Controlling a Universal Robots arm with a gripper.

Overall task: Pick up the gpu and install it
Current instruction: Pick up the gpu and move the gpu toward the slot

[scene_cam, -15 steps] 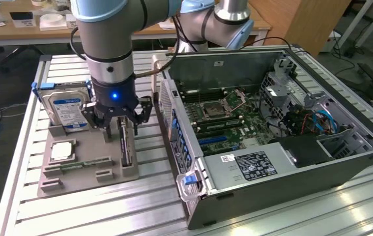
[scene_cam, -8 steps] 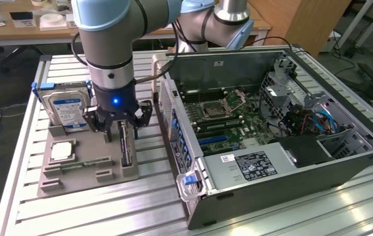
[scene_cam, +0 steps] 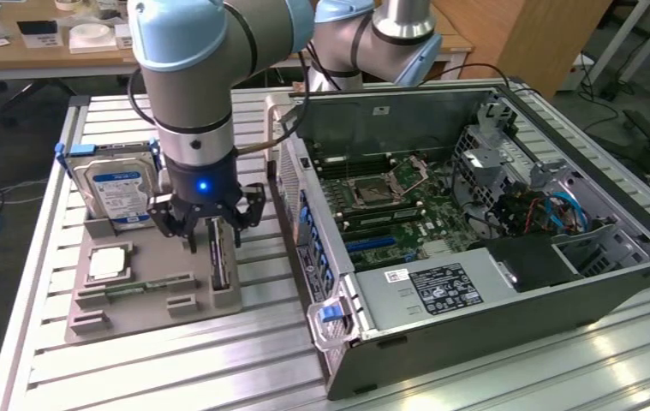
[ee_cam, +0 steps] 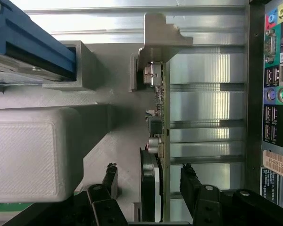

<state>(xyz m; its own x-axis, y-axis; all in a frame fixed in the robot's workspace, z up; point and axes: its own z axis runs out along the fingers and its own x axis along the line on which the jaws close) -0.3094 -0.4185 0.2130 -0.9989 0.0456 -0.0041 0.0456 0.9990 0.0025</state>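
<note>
Over the grey tray (scene_cam: 130, 310), spread fingers (ee_cam: 189, 182) flank the upright gpu (ee_cam: 159, 117), gaps both sides

Hard drive (scene_cam: 119, 190), blue-white label, stands upright at the far end of the gray fixture tray (scene_cam: 130, 321). Small square silver chip (scene_cam: 109, 264) lies flat on the tray in front of it. The tray sits on a slatted aluminium table (scene_cam: 187, 377), just beside the open PC case (scene_cam: 474, 342) on the exterior view's right. Inside the case: motherboard (scene_cam: 410, 218), CPU socket (scene_cam: 372, 190), power supply (scene_cam: 444, 287), blue cables (scene_cam: 563, 210). Wrist view catches the rear I/O ports (ee_cam: 276, 94).
</note>
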